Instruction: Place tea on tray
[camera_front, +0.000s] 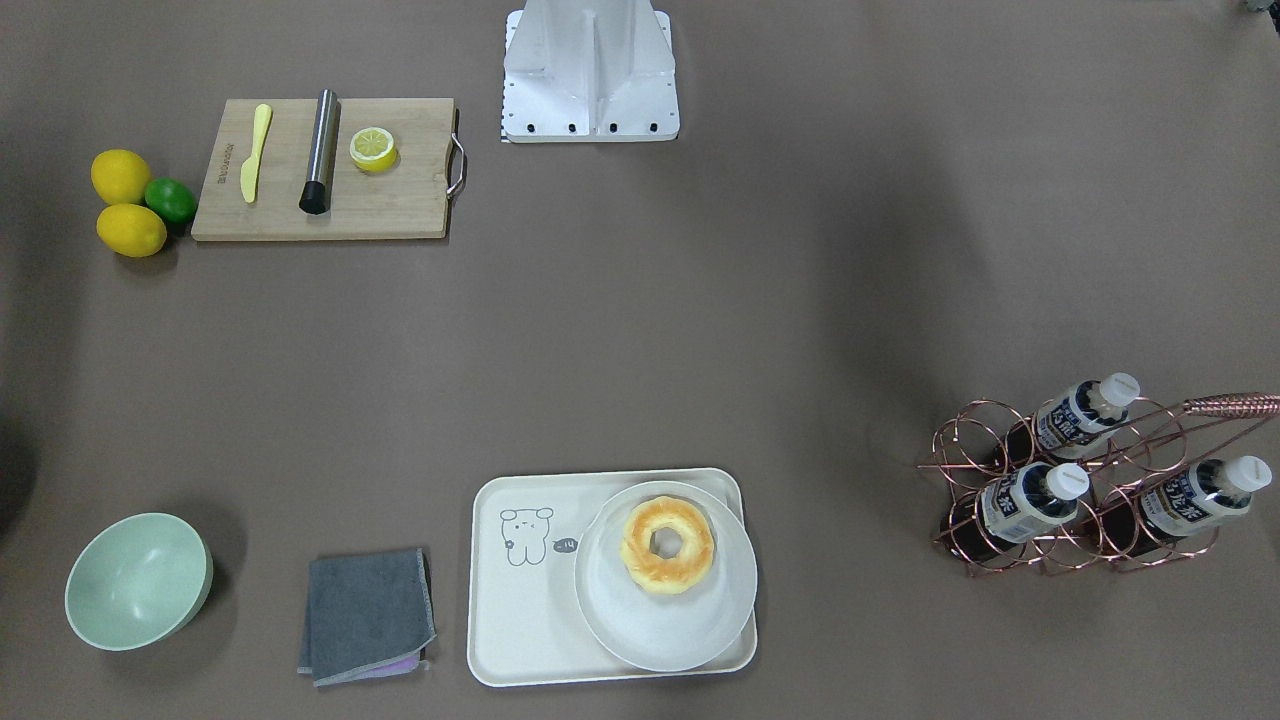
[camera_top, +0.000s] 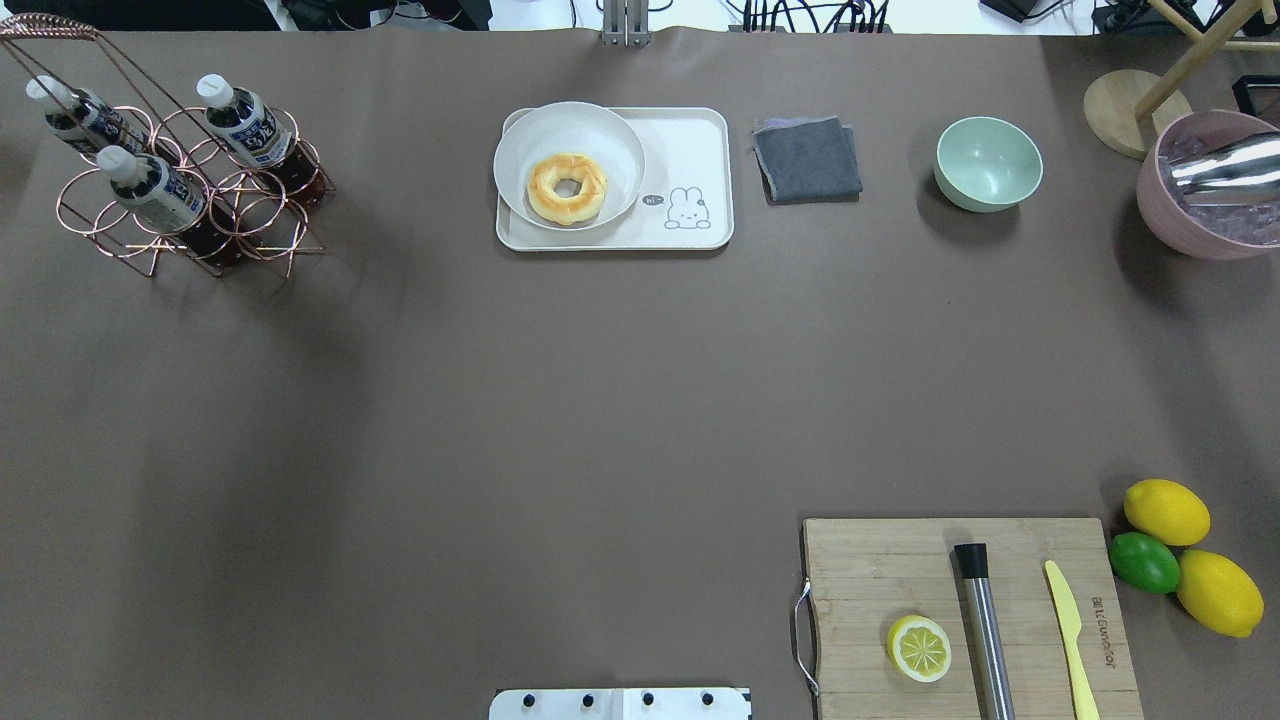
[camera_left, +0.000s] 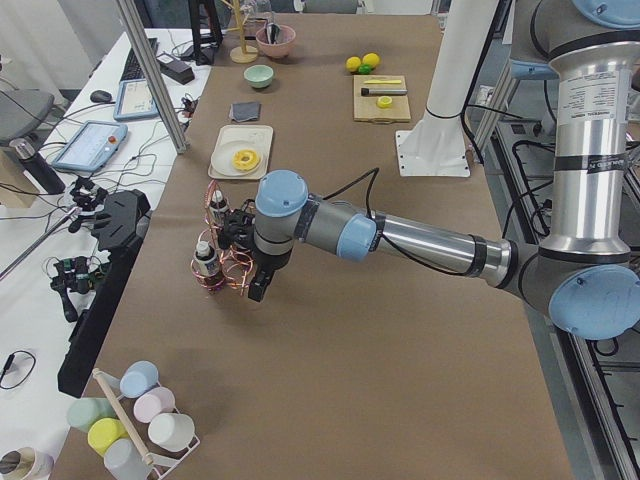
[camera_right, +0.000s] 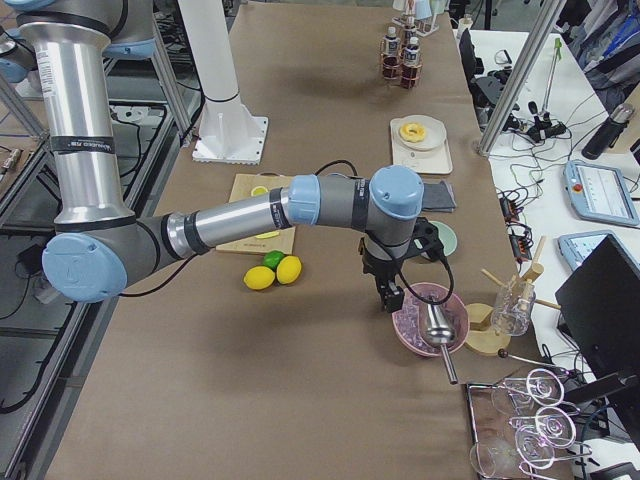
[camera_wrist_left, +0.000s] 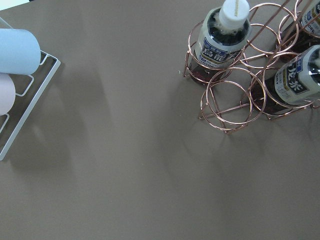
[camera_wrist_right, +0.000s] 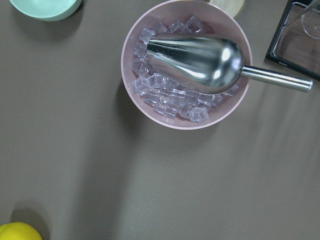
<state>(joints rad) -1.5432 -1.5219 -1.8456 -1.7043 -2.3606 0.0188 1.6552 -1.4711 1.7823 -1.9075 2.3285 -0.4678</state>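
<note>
Three alike tea bottles stand tilted in a copper wire rack at the table's left end: one, a second and a third. Three show in the left wrist view. The cream tray lies at the far middle and holds a round white plate with a doughnut. My left gripper hangs just beside the rack, apart from the bottles; it is open. My right gripper hovers by the pink ice bowl; it is open.
A grey cloth and a green bowl lie right of the tray. The pink bowl of ice holds a metal scoop. A wooden cutting board with a lemon half, steel muddler and yellow knife is near right, with lemons and a lime beside it.
</note>
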